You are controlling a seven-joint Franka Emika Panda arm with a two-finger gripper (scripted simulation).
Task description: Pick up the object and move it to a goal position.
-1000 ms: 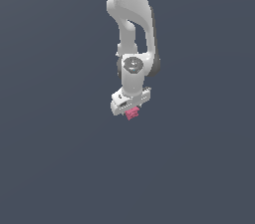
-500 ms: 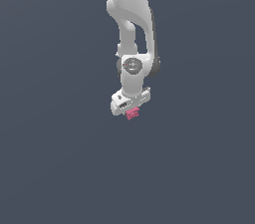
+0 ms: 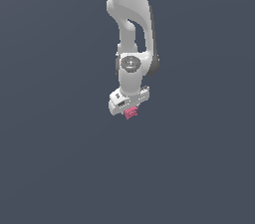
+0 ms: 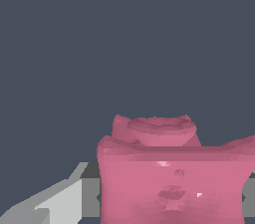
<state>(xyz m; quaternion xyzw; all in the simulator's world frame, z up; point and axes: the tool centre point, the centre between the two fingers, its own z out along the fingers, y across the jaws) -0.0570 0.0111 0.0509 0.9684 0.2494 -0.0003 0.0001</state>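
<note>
The object (image 3: pixel 131 113) is a small pink-red blocky piece with notched faces. In the exterior view it sticks out just below the white gripper (image 3: pixel 130 110), much narrower than the hand. The gripper hangs from the white arm (image 3: pixel 130 19) that comes down from the top of the view. The gripper is shut on the object. In the wrist view the object (image 4: pixel 174 173) fills the near part of the picture, with a grey finger (image 4: pixel 60 200) on each side of it. The right finger shows only in part at the edge of the picture.
A plain dark grey-blue surface (image 3: pixel 55 158) fills both views around the arm. No other objects or edges show.
The gripper with the object has shifted very slightly, and the wrist has turned a little. The object stays held.
</note>
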